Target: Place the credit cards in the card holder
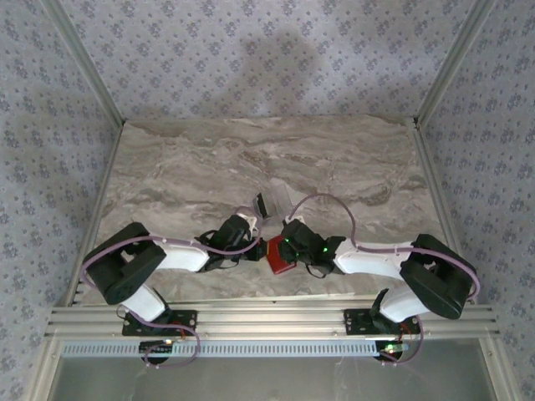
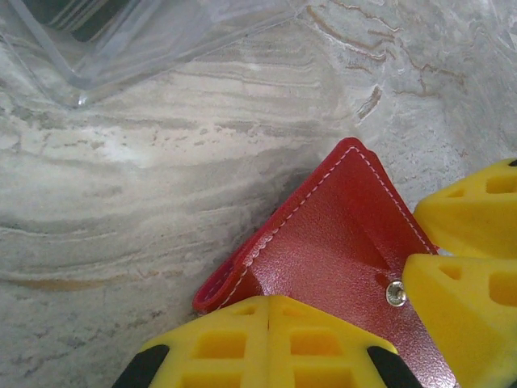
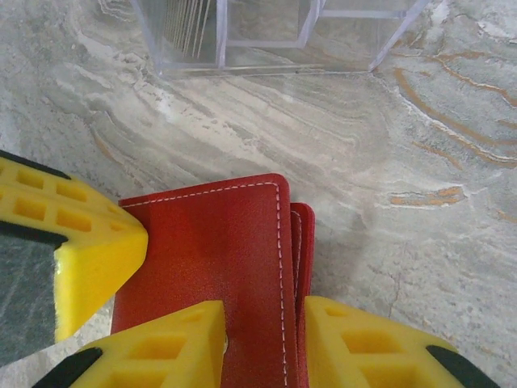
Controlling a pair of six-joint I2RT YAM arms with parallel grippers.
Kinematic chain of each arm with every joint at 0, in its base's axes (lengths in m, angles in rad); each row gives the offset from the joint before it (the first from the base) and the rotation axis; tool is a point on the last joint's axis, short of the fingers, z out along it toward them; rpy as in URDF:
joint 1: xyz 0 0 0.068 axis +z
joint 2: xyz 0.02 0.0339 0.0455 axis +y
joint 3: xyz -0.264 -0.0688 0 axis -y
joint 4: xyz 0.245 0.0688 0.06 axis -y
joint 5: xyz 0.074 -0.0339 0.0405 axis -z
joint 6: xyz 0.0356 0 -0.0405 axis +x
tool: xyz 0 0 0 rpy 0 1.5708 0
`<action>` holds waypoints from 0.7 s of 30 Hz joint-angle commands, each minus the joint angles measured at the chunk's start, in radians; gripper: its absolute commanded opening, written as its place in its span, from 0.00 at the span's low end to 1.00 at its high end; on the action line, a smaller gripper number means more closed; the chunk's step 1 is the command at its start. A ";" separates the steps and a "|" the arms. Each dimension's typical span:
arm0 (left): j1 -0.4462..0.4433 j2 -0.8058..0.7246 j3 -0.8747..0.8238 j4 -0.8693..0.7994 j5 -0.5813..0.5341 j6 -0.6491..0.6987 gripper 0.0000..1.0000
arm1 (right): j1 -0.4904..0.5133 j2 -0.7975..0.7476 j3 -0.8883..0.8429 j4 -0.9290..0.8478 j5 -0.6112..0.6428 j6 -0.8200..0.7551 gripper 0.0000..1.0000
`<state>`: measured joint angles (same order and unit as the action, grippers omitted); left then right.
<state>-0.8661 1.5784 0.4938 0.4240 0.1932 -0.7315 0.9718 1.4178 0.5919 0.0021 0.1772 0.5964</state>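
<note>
From above, you see the left gripper (image 1: 259, 247) and right gripper (image 1: 288, 244) meeting at the card holder (image 1: 281, 261), near the table's (image 1: 251, 159) front edge. Left wrist: your left gripper (image 2: 269, 323) is pressed together against the red holder. Right wrist: the jaws straddle its open edge; you cannot tell if they pinch it.

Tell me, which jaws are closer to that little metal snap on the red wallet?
Right. The right jaws sit just beside the snap on the wallet; the left jaws, shut, sit at the wallet's crease, slightly farther off.
</note>
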 commanded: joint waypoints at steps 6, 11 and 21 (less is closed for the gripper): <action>-0.011 0.064 -0.040 -0.120 -0.057 -0.011 0.00 | 0.039 0.002 0.072 -0.055 0.025 -0.026 0.33; -0.013 0.066 -0.042 -0.116 -0.064 -0.013 0.00 | 0.054 0.017 0.099 -0.087 0.060 -0.029 0.34; -0.014 0.076 -0.043 -0.107 -0.066 -0.018 0.00 | 0.074 0.043 0.132 -0.121 0.080 -0.043 0.37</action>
<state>-0.8719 1.5917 0.4915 0.4568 0.1753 -0.7460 1.0264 1.4399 0.6868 -0.1162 0.2707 0.5667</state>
